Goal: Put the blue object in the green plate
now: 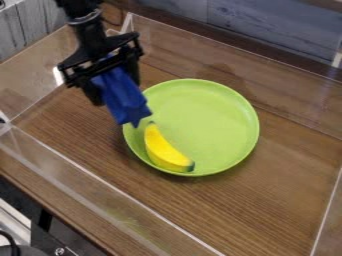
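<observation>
Gripper is clamped on the blue block's top end, w/ the block dangling over the green plate rim. Block prob light, stiff, slick-ish.

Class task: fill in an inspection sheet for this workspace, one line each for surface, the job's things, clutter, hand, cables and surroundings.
Surface: wooden table with clear low walls.
Job's things: blue object hangs from the hand, its lower end over the near-left rim of the green plate; not yet set down.
Clutter: yellow banana lying in the plate.
Hand: hand pointing down, closed on the blue object.
Cables: black cable at the bottom-left corner of the view.
Surroundings: blue-grey boards behind the table.
</observation>
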Available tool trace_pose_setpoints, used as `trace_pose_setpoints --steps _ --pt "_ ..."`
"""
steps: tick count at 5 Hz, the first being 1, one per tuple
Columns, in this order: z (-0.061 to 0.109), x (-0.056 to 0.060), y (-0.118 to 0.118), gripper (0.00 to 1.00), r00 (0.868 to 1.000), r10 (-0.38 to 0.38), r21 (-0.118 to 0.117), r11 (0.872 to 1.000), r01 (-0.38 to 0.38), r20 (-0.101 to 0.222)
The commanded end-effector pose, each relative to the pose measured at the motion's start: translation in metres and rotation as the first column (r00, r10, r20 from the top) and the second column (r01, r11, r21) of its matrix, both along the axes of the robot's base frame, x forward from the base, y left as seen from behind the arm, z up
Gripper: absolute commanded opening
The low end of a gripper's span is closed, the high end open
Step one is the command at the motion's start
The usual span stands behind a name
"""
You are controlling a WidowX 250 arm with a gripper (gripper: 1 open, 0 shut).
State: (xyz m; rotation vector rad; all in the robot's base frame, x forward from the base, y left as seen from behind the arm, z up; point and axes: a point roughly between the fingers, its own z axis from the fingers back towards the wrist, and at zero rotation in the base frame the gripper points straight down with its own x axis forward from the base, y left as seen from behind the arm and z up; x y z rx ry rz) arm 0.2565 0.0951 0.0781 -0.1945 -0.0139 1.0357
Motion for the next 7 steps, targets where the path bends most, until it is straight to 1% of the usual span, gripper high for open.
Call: trace_pose_setpoints --steps 1,2,3,4,5,6,7 --pt "0.012 0.032 -0.002 0.0 0.998 -0.039 0.014 0.999 0.038 0.052" --pt "0.028 0.05 -0.013 0.0 0.995 -0.079 0.008 0.997 0.078 0.061" --pt "0.044 0.07 -0.028 0.0 0.99 -0.123 0.001 0.992 0.123 0.076" --pt "0.04 0.081 -0.037 0.0 0.987 -0.139 0.006 0.99 0.139 0.081" --pt "0.035 0.089 -0.041 0.0 0.986 -0.144 0.01 0.99 0.143 0.085" --pt "0.028 0.074 -0.073 0.0 0.984 -0.154 0.012 0.988 0.154 0.084" --pt "0.013 0.054 -0.103 0.0 0.97 -0.226 0.025 0.974 0.225 0.087"
